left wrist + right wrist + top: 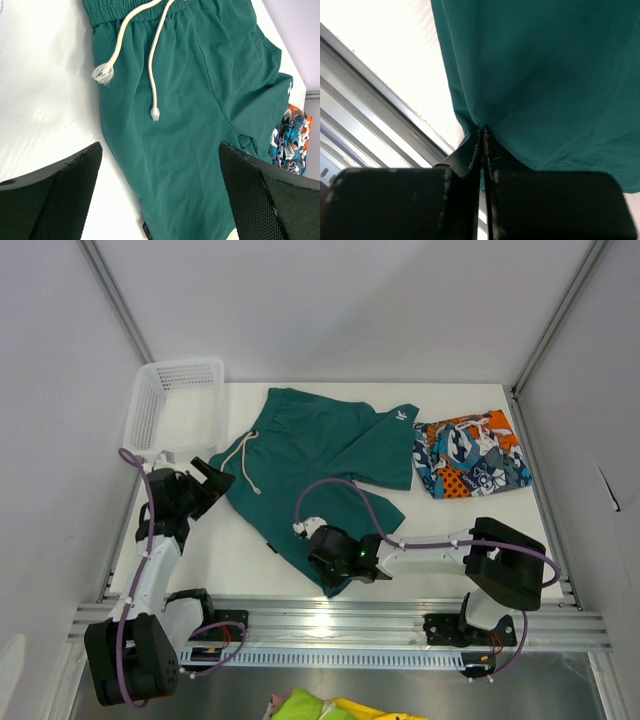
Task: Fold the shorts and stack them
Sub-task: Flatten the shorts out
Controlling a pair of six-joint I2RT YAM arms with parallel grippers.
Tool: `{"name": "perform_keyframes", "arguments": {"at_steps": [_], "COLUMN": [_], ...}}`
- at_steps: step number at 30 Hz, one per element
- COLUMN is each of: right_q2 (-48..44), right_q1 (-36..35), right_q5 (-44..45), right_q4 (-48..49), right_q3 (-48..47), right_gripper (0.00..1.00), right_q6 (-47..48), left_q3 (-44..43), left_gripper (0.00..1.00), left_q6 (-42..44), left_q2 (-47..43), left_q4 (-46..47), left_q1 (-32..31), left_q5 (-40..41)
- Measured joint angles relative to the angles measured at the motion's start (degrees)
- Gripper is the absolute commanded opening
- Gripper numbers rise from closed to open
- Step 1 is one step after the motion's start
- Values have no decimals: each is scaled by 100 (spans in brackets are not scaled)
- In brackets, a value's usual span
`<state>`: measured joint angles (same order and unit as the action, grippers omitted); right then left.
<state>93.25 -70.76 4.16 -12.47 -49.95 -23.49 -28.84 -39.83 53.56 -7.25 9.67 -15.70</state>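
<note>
Right gripper (484, 134) pinches dark teal-green fabric shorts (545, 75) at their hem (465, 112)!
Limp, slippery-looking cloth; left gripper (160, 167) gapes, waistband (107, 12) just ahead, so grab there.

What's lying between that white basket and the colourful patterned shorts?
The plain green shorts, spread out flat; the overhead view shows it best.

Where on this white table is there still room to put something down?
Bare table lies between the teal-green shorts, the patterned shorts and the right arm. A smaller patch sits near-left, between the left arm and those shorts. The middle is crowded: the shorts spread there, right gripper shut on their near hem; the mesh basket fills the far-left corner.
</note>
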Motion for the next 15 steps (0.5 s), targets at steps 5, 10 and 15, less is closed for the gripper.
{"name": "perform_keyframes", "arguments": {"at_steps": [5,10,15], "right_q2": [101,101,-114], "right_q1": [9,-52,-155], "right_q5": [-13,-28,-59], "right_q4": [-79,-179,-407], "right_q3": [-35,-59,70], "right_gripper": [0,4,45], "right_q6": [0,4,-15], "left_q3": [2,2,4], "left_gripper": [99,99,99], "left_q6": [9,44,46], "left_q2": [0,0,7], "left_q4": [2,2,2], "left_q1": [7,7,7], "left_q5": [-2,0,0]}}
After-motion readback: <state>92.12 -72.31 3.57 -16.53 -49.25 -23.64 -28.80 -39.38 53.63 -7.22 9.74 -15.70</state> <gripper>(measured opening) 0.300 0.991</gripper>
